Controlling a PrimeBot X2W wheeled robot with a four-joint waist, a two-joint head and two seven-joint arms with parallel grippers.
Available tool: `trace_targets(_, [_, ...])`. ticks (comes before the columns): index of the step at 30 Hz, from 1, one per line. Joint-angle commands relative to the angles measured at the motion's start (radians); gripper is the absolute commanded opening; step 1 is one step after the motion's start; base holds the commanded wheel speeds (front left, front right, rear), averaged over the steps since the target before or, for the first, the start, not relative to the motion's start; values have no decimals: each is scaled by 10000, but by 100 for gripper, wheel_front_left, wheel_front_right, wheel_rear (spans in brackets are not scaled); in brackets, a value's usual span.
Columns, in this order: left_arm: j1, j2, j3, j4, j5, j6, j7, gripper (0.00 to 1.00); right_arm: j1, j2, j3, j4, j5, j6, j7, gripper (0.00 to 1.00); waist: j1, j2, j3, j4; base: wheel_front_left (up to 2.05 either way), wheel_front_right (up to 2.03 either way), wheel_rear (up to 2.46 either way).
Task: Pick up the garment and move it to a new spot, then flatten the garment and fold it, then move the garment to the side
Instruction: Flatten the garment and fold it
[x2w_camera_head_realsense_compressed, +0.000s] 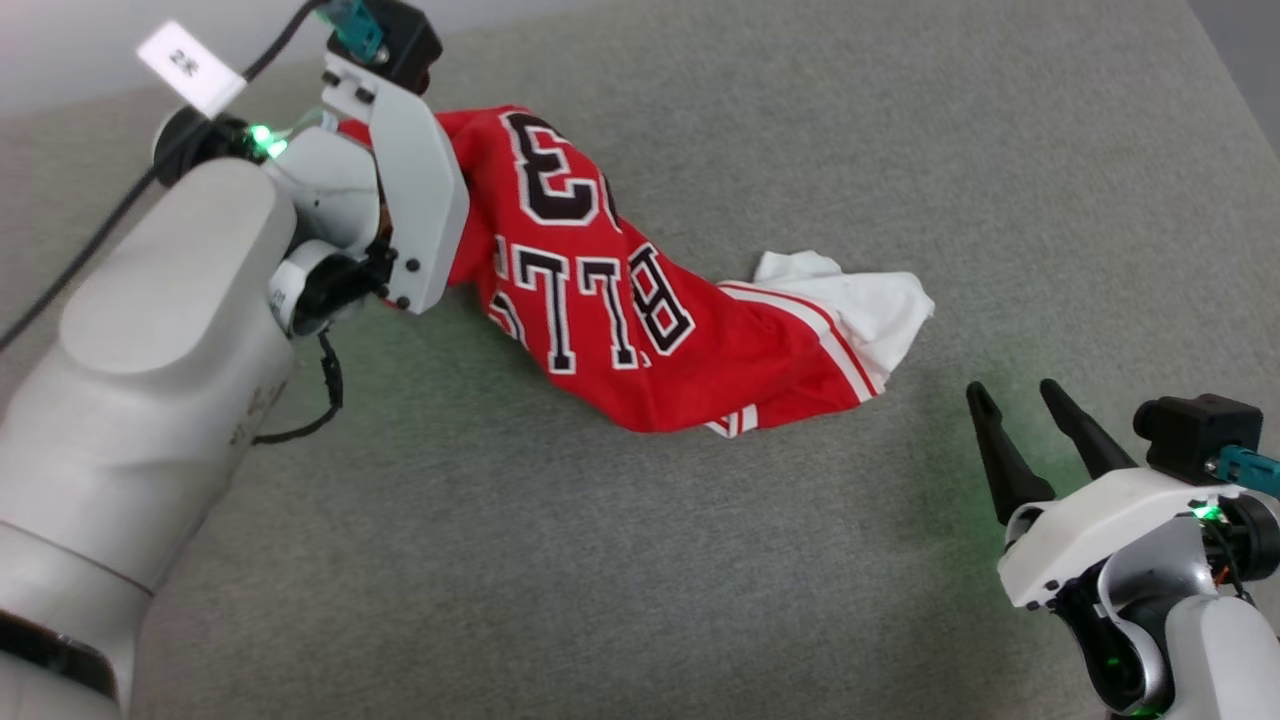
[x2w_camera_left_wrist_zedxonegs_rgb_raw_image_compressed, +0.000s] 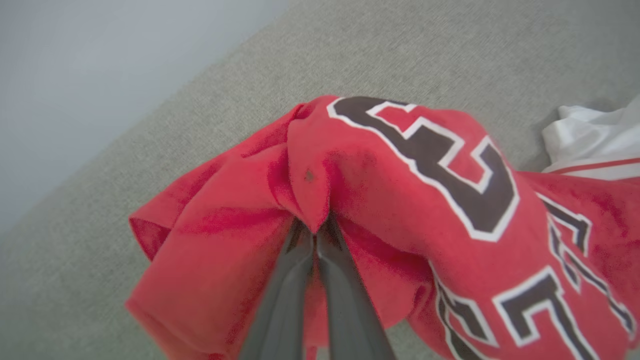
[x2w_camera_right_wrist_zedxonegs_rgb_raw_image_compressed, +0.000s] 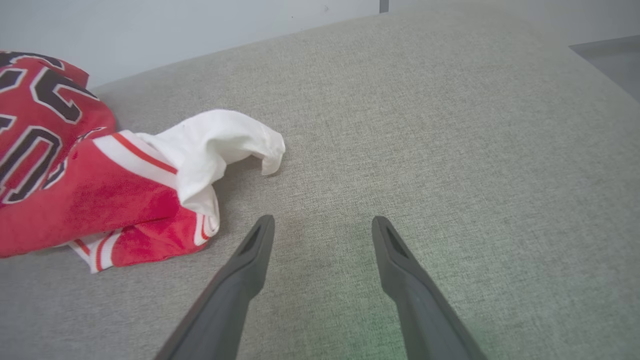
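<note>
The left gripper (x2w_camera_left_wrist_zedxonegs_rgb_raw_image_compressed: 315, 232) had its jaws closed tight on a bunched fold of the red jersey (x2w_camera_head_realsense_compressed: 640, 330), holding that end up near the far left of the grey fabric-covered bench (x2w_camera_head_realsense_compressed: 900, 150). From there the jersey sloped down to the right. Its other end, with a white sleeve (x2w_camera_head_realsense_compressed: 870, 300) and striped trim, rested on the bench around the middle.

The right gripper (x2w_camera_head_realsense_compressed: 1012, 392) hovered at the near right with its jaws spread wide and nothing between them, near the sleeve but apart from it.

Bare fabric stretched broadly to the right of the jersey and along the near side. The bench's far edge ran close behind the lifted end, with what seemed to be a pale wall (x2w_camera_left_wrist_zedxonegs_rgb_raw_image_compressed: 100, 75) beyond it.

In the head view the left wrist housing covered that gripper's fingers and the gripped corner of cloth. The black, white-outlined lettering (x2w_camera_head_realsense_compressed: 590, 290) lay upside down and creased, so it could not be read whole. Folds hid much of the jersey's shape.
</note>
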Motion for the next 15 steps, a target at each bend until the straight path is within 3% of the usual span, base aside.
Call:
trace_targets(1, [-108,-32,-140,196,-131,-4,-62,0,-147,31,55,71,71,-10,-93,100,0,0,426,-397,0,0,0])
trace_targets(6, [-129,-128,-709,986,-703,-4,-199,0,-313,61,154,385,135,-10,-313,100,0,0,547,-472,0,0,0])
trace_targets(7, [-121,-142,-800,1149,-810,-4,-154,13,-338,62,143,448,127,-10,-337,100,0,0,536,-451,0,0,0])
trace_targets(9, [-152,-225,-930,1330,-1049,-4,-176,100,-351,72,105,546,101,-10,-382,100,0,0,456,-361,0,0,0])
trace_targets(15, [-328,-429,-1033,1289,-1720,-4,-600,100,-212,-25,-29,643,-43,-10,-400,100,0,0,-43,146,0,0,0])
